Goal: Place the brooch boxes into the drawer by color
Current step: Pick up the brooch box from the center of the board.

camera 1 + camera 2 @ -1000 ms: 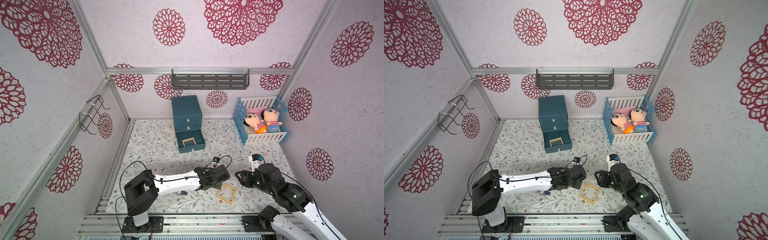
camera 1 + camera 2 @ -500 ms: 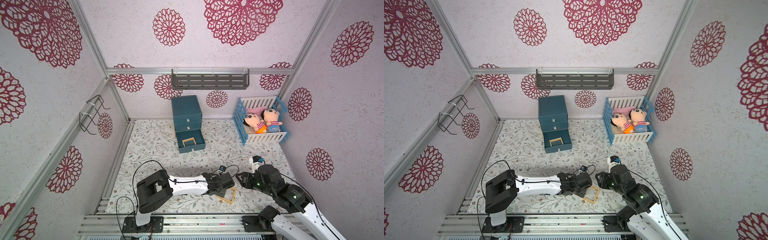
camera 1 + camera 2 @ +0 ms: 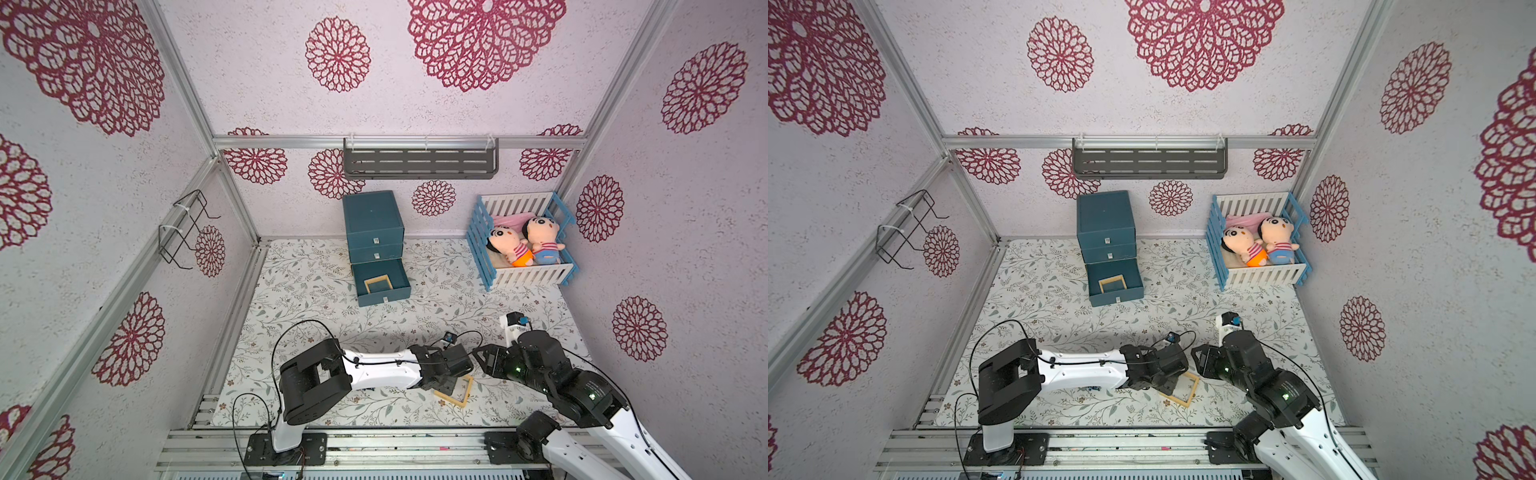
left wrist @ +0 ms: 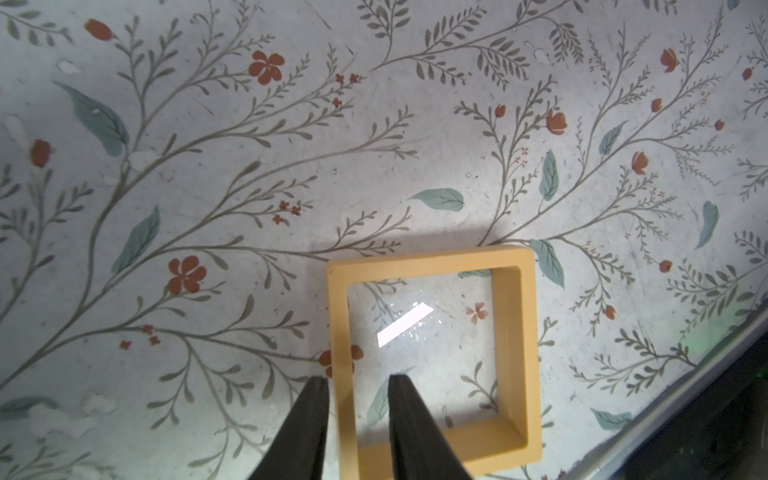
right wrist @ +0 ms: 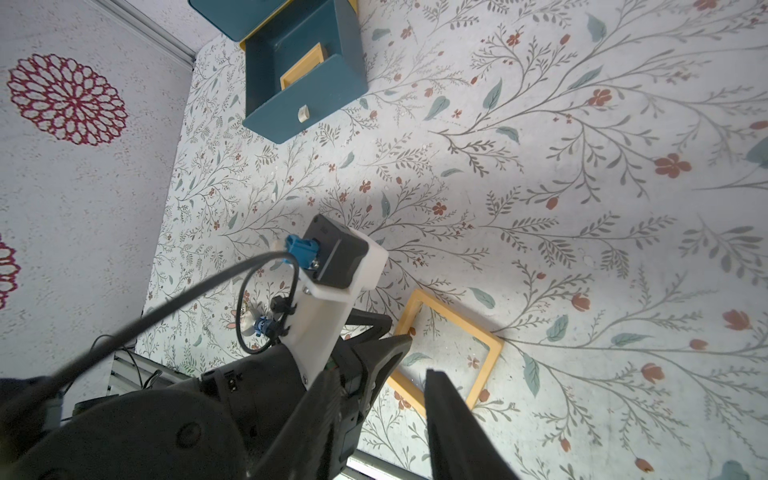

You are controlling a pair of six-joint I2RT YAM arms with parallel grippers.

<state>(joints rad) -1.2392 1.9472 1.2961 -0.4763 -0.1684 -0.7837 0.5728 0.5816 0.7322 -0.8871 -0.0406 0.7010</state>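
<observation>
The yellow box [image 4: 515, 332] lies flat on the mat [image 3: 316, 291], near edge, right of centre, well apart from the far drawer [image 3: 376, 224], whose open bottom holds a second box [image 3: 378, 284]. The left gripper [image 4: 359, 379] straddles one rail, jaws spread, not yet pinching; the right gripper [image 5: 382, 374] hovers near, spread, empty. Likely light, stiff, clear film fragile: pinch the rail, spare the window.

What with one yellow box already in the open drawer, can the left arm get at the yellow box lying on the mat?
Probably yes: the left gripper straddles one side of the yellow box, one finger outside, one over its clear centre, with nothing between.
</observation>
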